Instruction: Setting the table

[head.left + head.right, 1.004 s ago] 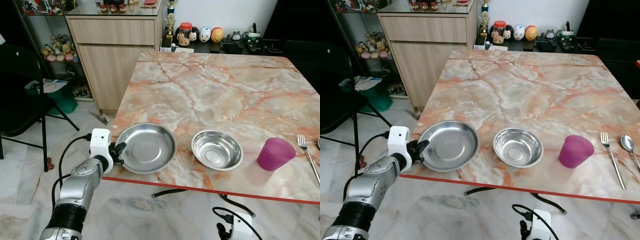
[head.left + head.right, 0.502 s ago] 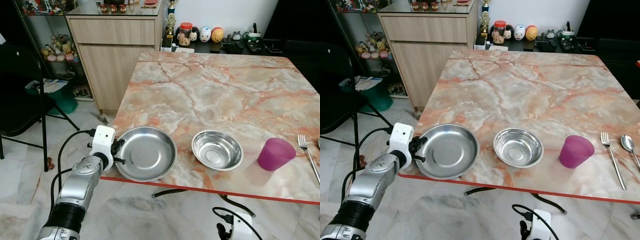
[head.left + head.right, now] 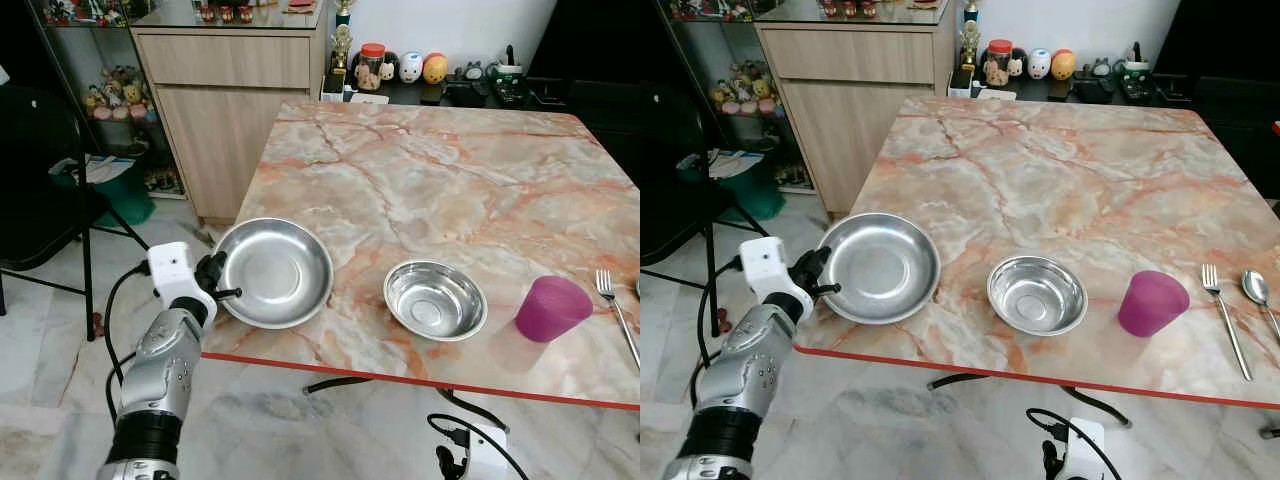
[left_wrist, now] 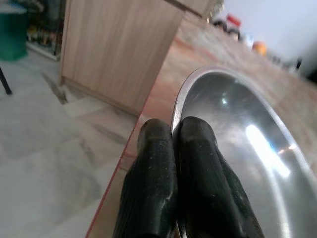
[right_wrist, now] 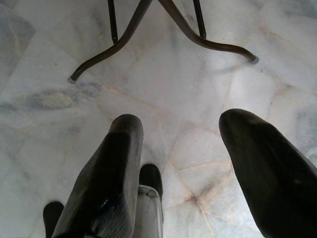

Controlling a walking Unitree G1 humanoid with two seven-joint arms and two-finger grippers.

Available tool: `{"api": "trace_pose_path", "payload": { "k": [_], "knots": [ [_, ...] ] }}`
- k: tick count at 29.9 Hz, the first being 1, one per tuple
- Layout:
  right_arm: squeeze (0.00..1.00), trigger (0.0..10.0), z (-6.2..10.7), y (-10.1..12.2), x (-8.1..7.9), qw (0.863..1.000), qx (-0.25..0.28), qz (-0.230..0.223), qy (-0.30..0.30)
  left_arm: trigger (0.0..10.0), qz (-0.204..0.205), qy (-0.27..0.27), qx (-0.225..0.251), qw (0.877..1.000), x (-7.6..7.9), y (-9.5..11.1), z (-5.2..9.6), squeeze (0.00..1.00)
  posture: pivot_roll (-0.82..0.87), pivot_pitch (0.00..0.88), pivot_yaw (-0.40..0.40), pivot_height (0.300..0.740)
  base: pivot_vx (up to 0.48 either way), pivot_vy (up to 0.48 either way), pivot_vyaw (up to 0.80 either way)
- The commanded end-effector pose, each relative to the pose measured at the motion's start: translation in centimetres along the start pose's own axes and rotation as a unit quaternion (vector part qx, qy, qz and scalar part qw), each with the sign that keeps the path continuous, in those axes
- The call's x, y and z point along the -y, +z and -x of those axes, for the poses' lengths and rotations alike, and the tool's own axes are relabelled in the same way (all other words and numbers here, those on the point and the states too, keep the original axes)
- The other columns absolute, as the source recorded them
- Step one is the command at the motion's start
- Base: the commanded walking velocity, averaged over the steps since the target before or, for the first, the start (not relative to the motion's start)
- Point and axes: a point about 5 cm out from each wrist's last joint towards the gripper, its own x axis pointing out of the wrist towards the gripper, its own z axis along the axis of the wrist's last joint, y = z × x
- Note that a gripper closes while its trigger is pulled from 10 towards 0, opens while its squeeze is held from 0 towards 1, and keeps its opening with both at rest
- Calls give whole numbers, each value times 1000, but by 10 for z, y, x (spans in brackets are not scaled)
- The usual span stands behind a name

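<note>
Plate (image 3: 274,272) rim between left gripper (image 3: 215,279) fingers

This is a home dining room. A marble-patterned table (image 3: 420,170) with a red edge carries a steel bowl (image 3: 435,299), a purple cup (image 3: 551,308) and a fork (image 3: 617,316). Behind it a wooden sideboard (image 3: 225,90) stands beside a glass cabinet (image 3: 95,70) full of small plush toys. Jars and round figurines (image 3: 405,67) line a dark shelf by the wall. A black folding chair (image 3: 45,190) stands on the pale marble floor (image 3: 40,380).
</note>
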Motion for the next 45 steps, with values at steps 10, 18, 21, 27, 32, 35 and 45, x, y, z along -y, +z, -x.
{"api": "trace_pose_path", "payload": {
  "k": [10, 18, 21, 27, 32, 35, 45],
  "knots": [
    [0, 10000, -1, 2, 5, 1000, -4, 2, -6, 10000, 172, 16, 65, 983, 3, 19, -6, 0, 80, 0, -40, 724, 0, 0, 0],
    [0, 10000, 0, 2, 9, 1000, -3, 1, -10, 10000, 211, -13, 83, 974, 18, 26, -9, 0, 78, 0, -42, 724, 0, 0, 0],
    [0, 10000, 0, 2, 10, 1000, -2, -1, -11, 10000, 208, -22, 82, 974, 22, 26, -8, 0, 76, 0, -44, 724, 0, 0, 0],
    [0, 10000, 0, 2, 12, 1000, 2, -3, -15, 10000, 181, -66, 100, 976, 40, 32, -6, 0, 76, 0, -43, 724, 0, 0, 0],
    [0, 10000, 0, 2, 12, 1000, 4, -2, -16, 10000, 183, -86, 116, 972, 45, 39, -4, 0, 75, 0, -44, 724, 0, -115, 0],
    [0, 10000, 0, 2, 12, 1000, 4, -3, -16, 10000, 190, -90, 120, 970, 46, 41, -3, 0, 75, 0, -44, 724, 0, -326, 0],
    [0, 10000, -1, 4, 8, 1000, 7, -8, -11, 10000, 194, -97, 130, 967, 47, 46, -2, 0, 75, 0, -46, 724, 0, -333, -342]
  ]
}}
